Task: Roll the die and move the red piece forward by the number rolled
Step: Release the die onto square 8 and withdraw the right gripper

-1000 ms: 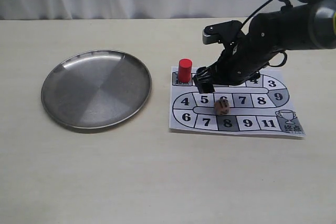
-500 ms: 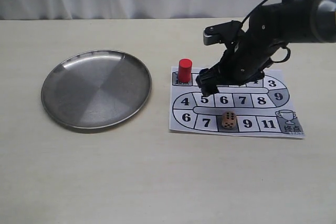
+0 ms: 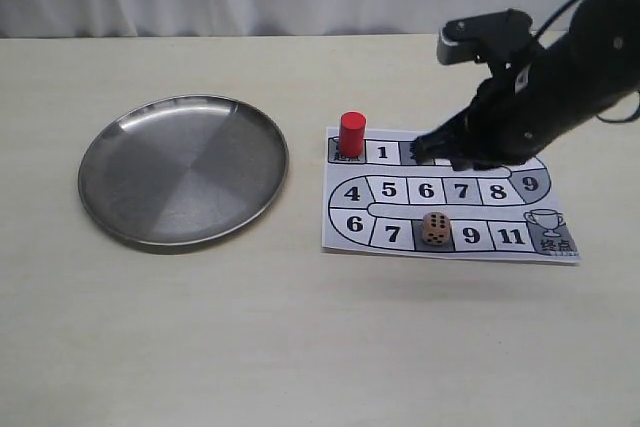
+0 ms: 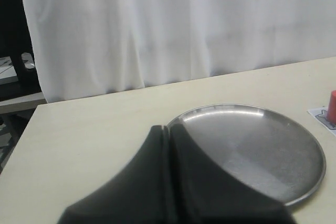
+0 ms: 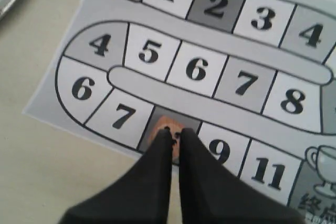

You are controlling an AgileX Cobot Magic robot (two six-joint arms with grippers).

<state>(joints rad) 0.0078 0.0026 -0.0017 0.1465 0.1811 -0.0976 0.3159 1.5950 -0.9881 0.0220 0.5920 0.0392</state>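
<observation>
The die (image 3: 434, 228) lies on the board (image 3: 337, 239) between 7 and 9, perhaps showing six. The red piece (image 3: 351, 133) stands at the start. The right gripper (image 5: 174, 136) hovers, pinched narrow and empty.

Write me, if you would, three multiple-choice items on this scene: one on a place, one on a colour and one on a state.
1. Which square of the board holds the die? A) square 1 B) the square between 7 and 9 C) square 11
2. What colour is the piece on the start square? A) blue B) red C) green
3. That piece is: A) upright B) toppled C) gripped
Answers: B, the die sits in the bottom row between 7 and 9; B, the cylinder is plain red; A, it stands free on its base.
</observation>
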